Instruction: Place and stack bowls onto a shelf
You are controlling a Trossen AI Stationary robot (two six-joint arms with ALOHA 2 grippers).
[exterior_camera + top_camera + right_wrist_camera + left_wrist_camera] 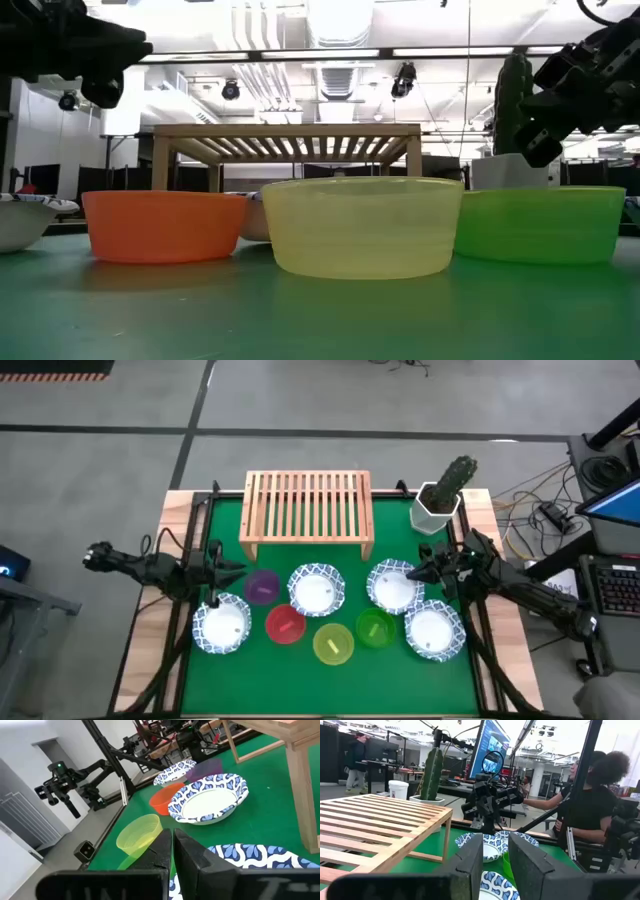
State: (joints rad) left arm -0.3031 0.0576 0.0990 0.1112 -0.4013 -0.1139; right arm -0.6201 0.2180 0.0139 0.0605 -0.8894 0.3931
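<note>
Shelf (307,510) — light-wood slatted rack at the far edge of the green worktop (300,670); top bare, no bowl on it yet.

Bowls — all eight on the worktop in front of the shelf. Patterned white bowls: one (221,624) in front of the shelf's left end, one (316,588) before its middle, one (393,584) before its right end, one (433,632) nearer the front than that. Purple bowl (262,587), red bowl (285,624), yellow bowl (333,643) and green bowl (375,628) sit between them, closely packed.

Left hand (238,569) — by the shelf's left legs, just beside the purple bowl; fingers spread, empty.

Right hand (415,574) — off the shelf's right front corner, above the rim of the nearest patterned bowl; fingers pressed together, empty.

Cactus pot (438,508) — beside the shelf's right end.

Risks — a lift from this cluster may nudge neighbouring bowls; a carry to the shelf's right end may clip the cactus; a smooth rim may slip from a shallow pinch.
</note>
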